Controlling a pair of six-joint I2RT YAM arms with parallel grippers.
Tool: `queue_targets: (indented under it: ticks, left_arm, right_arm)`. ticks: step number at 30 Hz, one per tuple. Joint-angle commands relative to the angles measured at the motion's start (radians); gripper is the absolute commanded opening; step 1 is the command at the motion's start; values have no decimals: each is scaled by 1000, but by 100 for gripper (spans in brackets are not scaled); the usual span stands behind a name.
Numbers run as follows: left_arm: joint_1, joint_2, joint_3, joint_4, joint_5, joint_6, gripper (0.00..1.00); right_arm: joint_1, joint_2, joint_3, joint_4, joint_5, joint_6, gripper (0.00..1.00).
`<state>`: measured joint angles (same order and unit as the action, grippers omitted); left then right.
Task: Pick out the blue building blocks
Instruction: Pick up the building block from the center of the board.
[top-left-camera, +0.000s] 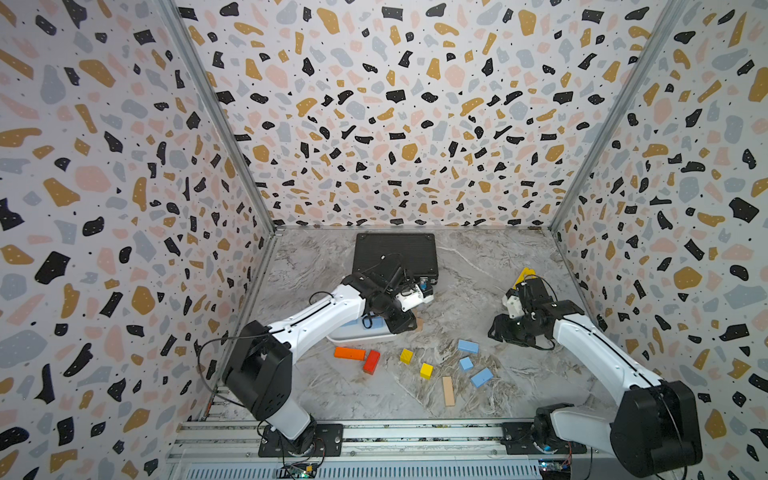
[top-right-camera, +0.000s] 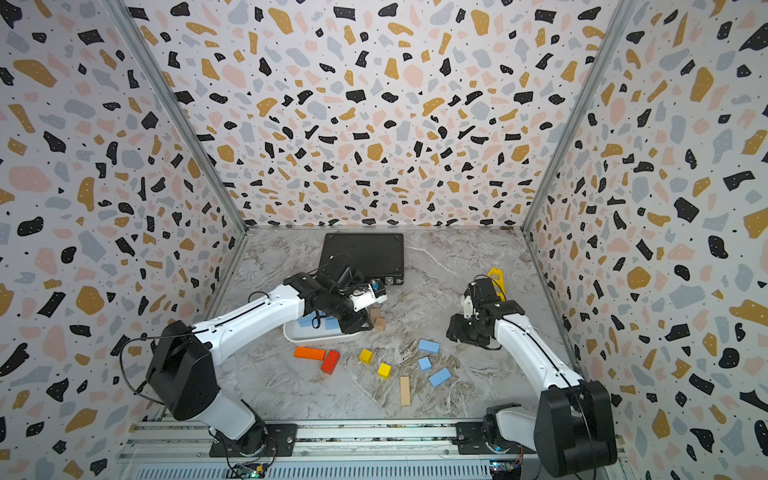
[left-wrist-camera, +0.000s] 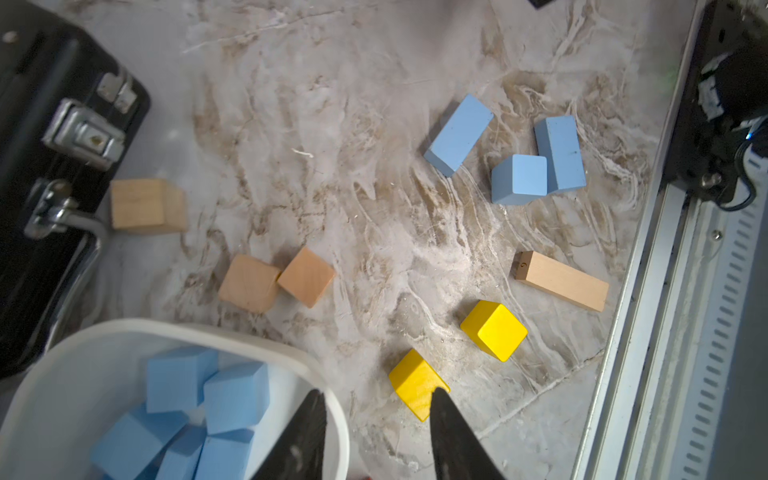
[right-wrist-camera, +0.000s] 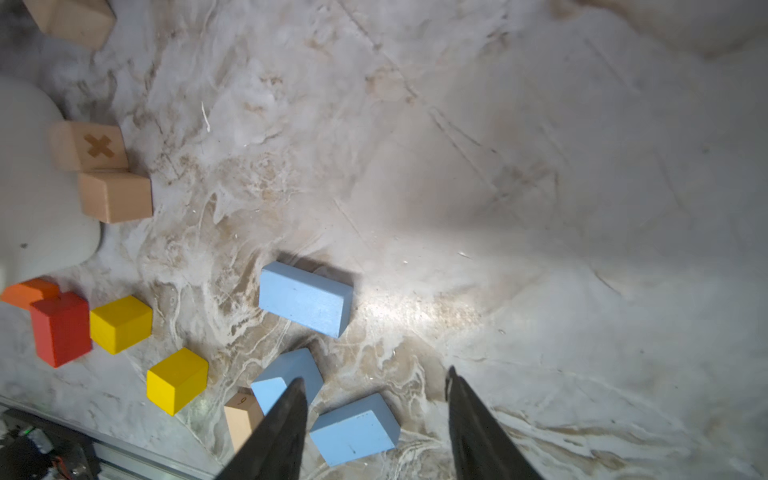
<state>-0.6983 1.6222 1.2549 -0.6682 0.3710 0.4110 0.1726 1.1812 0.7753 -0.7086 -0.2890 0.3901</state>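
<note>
Right wrist view: my right gripper (right-wrist-camera: 374, 376) half wide, empty, over three light-blue wooden blocks (right-wrist-camera: 305, 297). Left gripper (left-wrist-camera: 376, 392) half wide, empty too. In a top view, white plastic tray (top-left-camera: 349, 339) 10 o'clock from blocks. Drop straight, squeeze one block's short sides.

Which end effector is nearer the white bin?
Left. The left end effector hangs over the rim of the white bin; the right end effector is apart from it, near the loose blue blocks.
</note>
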Motion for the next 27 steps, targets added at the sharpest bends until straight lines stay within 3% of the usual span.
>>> queue_targets:
  ticks: [1,5,14,27]
  left_arm:
    - [-67,71,53,13,-58,105,42]
    - [-145,186,146,9,-96,142,42]
    - [-268,372,246,49,-148,190,43]
    - [-313,539,397,47,-156,192,48]
  right_arm:
    - [-52,-97,-55,36,-80,53,57]
    - [-110,-210,-128,60,-90,106,57]
    - [-111,-434,-243,50,-62,205,57]
    - [-111,-462,-245,34,-96,187,57]
